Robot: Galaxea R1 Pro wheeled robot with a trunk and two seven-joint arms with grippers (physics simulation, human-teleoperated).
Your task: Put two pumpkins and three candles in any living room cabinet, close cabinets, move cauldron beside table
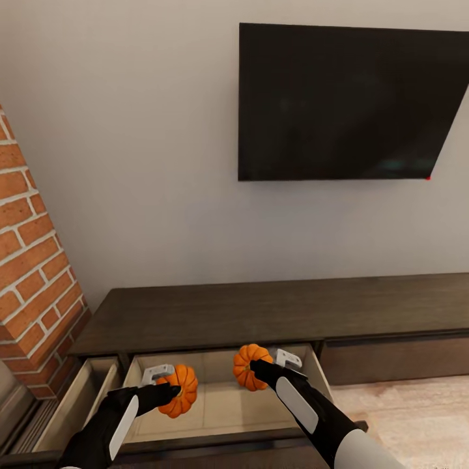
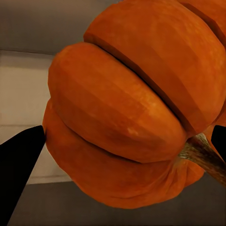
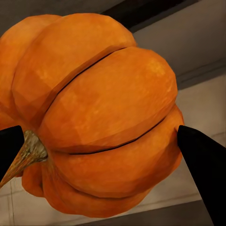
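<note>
Two ribbed orange pumpkins hang over the open middle drawer of the dark-brown cabinet [image 1: 273, 312]. My left gripper [image 1: 170, 389] is shut on the left pumpkin [image 1: 181, 389], whose stem side fills the left wrist view [image 2: 127, 108] between two black fingertips [image 2: 19, 165]. The right pumpkin [image 1: 247, 365] sits in my right gripper [image 1: 255, 368], which is shut on it; the right wrist view has it close up [image 3: 99, 117] with a black fingertip [image 3: 202, 174] pressed on its side. The drawer's pale beige floor [image 1: 228, 400] lies just below both. Candles, cauldron and table are out of view.
A second, narrower drawer [image 1: 78, 397] stands open to the left of the middle one. A brick column [image 1: 32, 260] rises at the left edge. A black TV [image 1: 352, 104] hangs on the wall above the cabinet. Pale wood floor [image 1: 410, 410] lies at lower right.
</note>
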